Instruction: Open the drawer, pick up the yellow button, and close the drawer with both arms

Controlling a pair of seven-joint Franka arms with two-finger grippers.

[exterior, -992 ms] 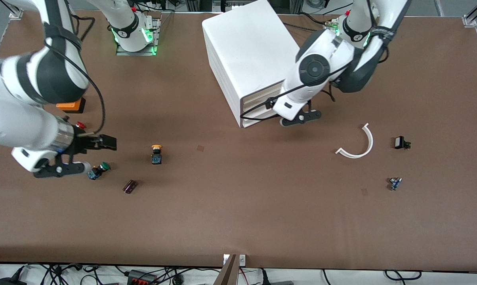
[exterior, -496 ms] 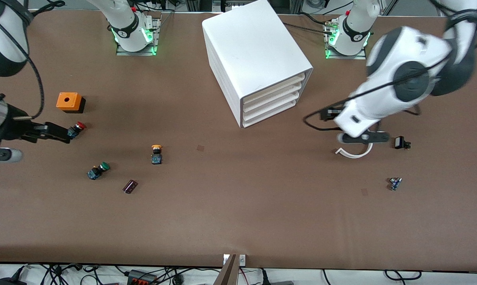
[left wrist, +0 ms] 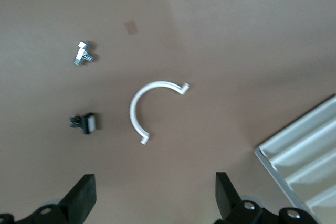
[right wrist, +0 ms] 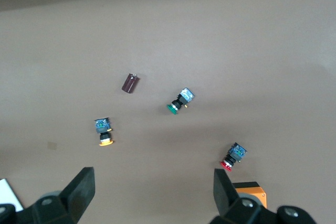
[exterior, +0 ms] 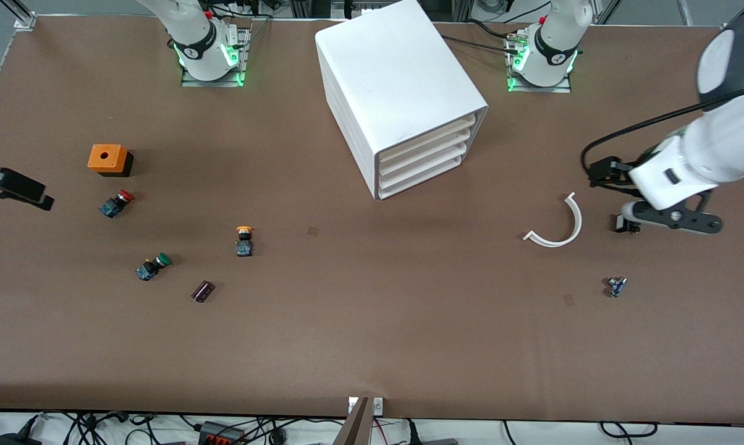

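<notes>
The white cabinet [exterior: 397, 80] stands at the table's middle, near the bases. Its top drawer [exterior: 426, 136] sits flush like the three below. The yellow-capped button [exterior: 244, 239] lies on the table toward the right arm's end; it also shows in the right wrist view [right wrist: 104, 131]. My left gripper [exterior: 602, 172] is open and empty in the air over the small black part [exterior: 622, 224], in the left wrist view [left wrist: 155, 203]. My right gripper [exterior: 15, 188] is open and empty over the table's edge at the right arm's end, in the right wrist view [right wrist: 153, 198].
An orange box [exterior: 106, 158], a red-capped button [exterior: 116, 203], a green-capped button [exterior: 152, 266] and a dark cylinder [exterior: 202, 290] lie around the yellow one. A white curved strip [exterior: 560, 225] and a small bolt [exterior: 617, 286] lie toward the left arm's end.
Both arms have swung outward. The left gripper left the cabinet's drawer front for the left arm's end. The right gripper moved from beside the green button to the table's edge.
</notes>
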